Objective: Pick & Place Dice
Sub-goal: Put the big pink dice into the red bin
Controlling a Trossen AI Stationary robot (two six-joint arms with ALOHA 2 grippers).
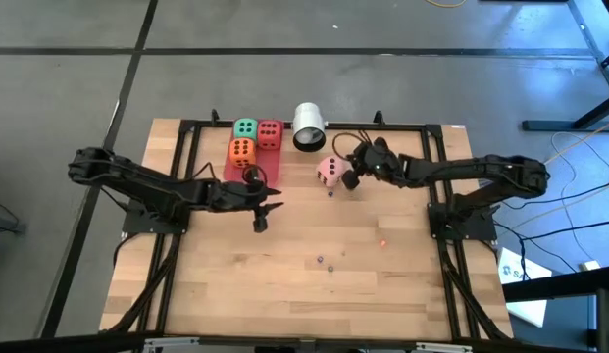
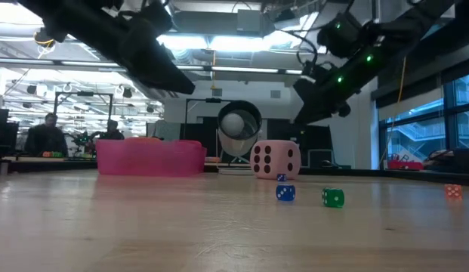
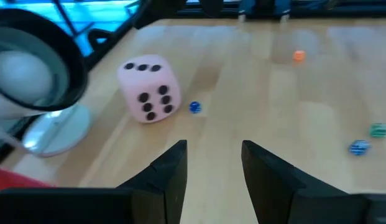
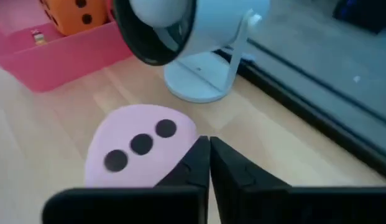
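Note:
The pink die (image 1: 329, 171) rests on the bare table with a six-pip side toward the near edge (image 2: 276, 160). The green die (image 1: 245, 128), red die (image 1: 270, 132) and orange die (image 1: 241, 150) sit inside a pink tray (image 1: 269, 157). My right gripper (image 1: 349, 178) is shut and hovers just right of and above the pink die (image 4: 140, 152), without touching it. My left gripper (image 3: 212, 163) is open above the table just near the tray (image 1: 264, 214), and it points toward the pink die (image 3: 148, 90).
A white cylinder lamp on a round foot (image 1: 308, 126) stands right of the tray, just beyond the pink die. Tiny dice lie scattered on the wood: a blue one (image 2: 285, 193), a green one (image 2: 333, 198) and an orange one (image 2: 453, 192). Black frame rails edge the table.

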